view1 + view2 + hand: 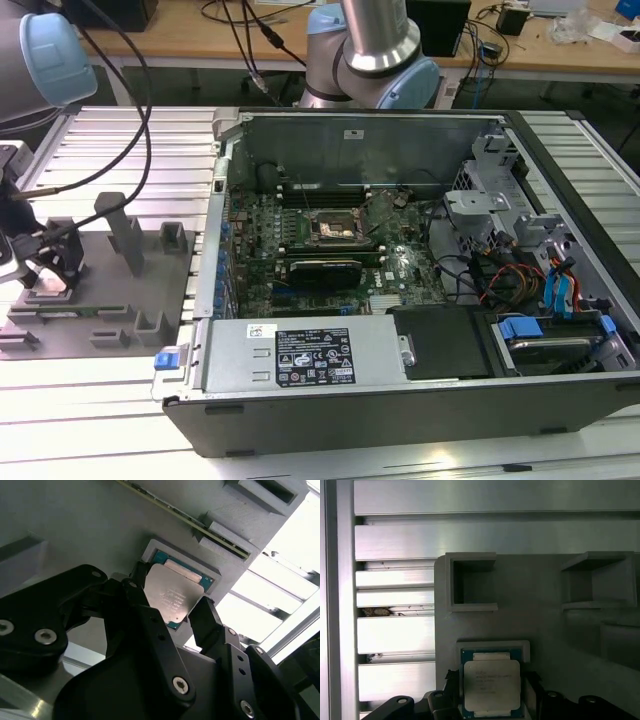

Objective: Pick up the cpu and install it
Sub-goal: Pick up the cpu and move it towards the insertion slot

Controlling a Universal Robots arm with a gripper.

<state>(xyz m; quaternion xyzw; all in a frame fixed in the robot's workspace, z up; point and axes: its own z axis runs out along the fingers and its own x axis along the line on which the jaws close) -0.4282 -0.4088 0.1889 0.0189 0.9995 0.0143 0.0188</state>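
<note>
The cpu (pixel 491 685), a flat square chip with a shiny silver top and green rim, lies in a shallow recess of the grey fixture (pixel 545 605). My gripper (pixel 491 680) straddles it, and its black fingers (pixel 451 680) sit against two opposite edges of the chip. In the second wrist view the cpu (pixel 172 597) sits between the fingertips (pixel 202 612) of the gripper (pixel 170 596), still level with its recess. In the exterior view the gripper (pixel 45 268) hangs low over the fixture (pixel 110 300) at that view's left, away from the dark motherboard socket (pixel 335 228).
The open computer case (pixel 400 400) lies at the centre and right of the exterior view, with cables and drive bays (pixel 560 290) inside. A long thin memory stick (pixel 180 512) rests in a slot of the fixture. Grey posts (pixel 125 235) rise from the fixture near the gripper.
</note>
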